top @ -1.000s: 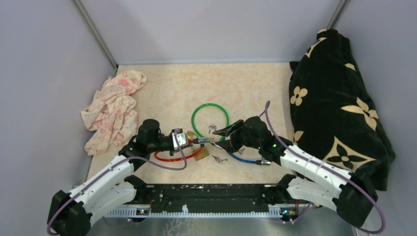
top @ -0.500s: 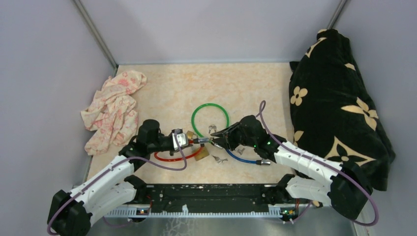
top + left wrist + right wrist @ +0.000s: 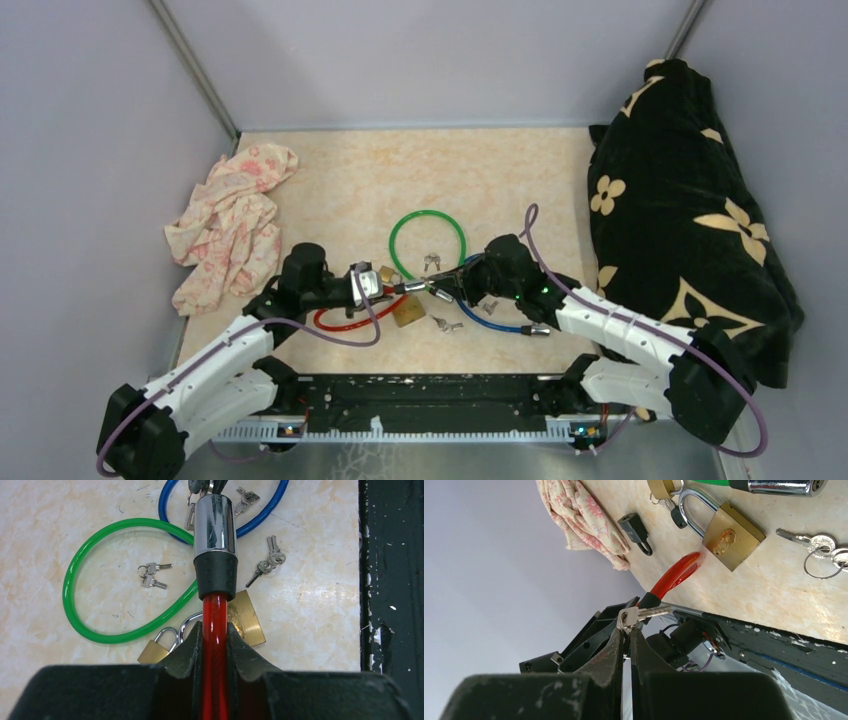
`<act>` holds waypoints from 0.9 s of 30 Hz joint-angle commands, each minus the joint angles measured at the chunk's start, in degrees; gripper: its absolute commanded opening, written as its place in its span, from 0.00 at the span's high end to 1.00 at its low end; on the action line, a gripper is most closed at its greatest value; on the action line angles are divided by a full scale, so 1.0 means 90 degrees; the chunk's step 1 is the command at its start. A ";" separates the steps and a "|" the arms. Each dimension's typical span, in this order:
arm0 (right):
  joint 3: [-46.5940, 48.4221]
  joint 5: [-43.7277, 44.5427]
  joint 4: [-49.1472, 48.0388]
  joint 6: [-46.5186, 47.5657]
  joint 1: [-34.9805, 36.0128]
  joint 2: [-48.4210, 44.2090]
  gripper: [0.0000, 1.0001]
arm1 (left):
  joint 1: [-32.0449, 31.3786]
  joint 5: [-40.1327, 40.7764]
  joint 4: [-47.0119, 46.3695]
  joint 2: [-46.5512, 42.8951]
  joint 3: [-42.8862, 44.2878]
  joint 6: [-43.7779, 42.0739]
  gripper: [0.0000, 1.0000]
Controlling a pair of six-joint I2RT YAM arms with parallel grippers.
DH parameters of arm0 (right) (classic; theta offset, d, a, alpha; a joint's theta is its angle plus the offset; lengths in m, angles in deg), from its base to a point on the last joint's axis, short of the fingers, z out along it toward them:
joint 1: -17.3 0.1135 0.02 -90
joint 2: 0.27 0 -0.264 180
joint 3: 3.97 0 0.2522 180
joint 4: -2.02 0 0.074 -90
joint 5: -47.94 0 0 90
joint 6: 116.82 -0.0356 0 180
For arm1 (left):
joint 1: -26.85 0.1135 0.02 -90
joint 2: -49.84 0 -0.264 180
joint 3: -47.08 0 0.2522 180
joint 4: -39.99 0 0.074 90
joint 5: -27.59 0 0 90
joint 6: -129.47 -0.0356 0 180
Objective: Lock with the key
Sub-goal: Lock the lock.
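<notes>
At right pincer [image 3: 626, 629], close-up only: key [image 3: 647, 612], seemingly.

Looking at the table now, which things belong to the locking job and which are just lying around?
In the job: red cable lock, held by the left gripper; key, pinched in the right gripper.
Lying about: green cable lock, blue cable lock, brass padlock, loose keys, floral cloth, black blanket.

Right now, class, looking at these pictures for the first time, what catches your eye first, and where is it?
Mid-table near the front, the left gripper clamps a red cable lock while the right gripper pinches a key at its chrome end. Behind them lies a green cable loop. A black floral blanket fills the right side.
</notes>
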 commanded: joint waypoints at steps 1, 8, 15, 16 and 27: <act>0.0271 0.0065 -0.0488 0.0648 -0.0063 0.0083 1.00 | -0.0023 -0.0569 0.0183 0.0121 0.0023 0.0592 1.00; 0.0525 -0.0657 -0.1139 0.2164 -0.0460 0.0442 1.00 | 0.0105 -0.1452 0.0041 0.0252 0.0216 0.1900 1.00; 0.0434 -0.1248 -0.1758 0.2370 -0.0569 0.0778 1.00 | 0.0355 -0.1448 -0.0612 0.0489 0.0050 0.3053 1.00; 0.0544 -0.1310 -0.1676 0.2454 -0.0565 0.0826 1.00 | 0.0379 -0.1350 -0.0684 0.0509 0.0021 0.3166 1.00; 0.0621 -0.1167 -0.0906 0.3034 -0.0919 0.0395 0.75 | 0.0396 -0.1241 -0.0635 0.0433 -0.0009 0.2865 1.00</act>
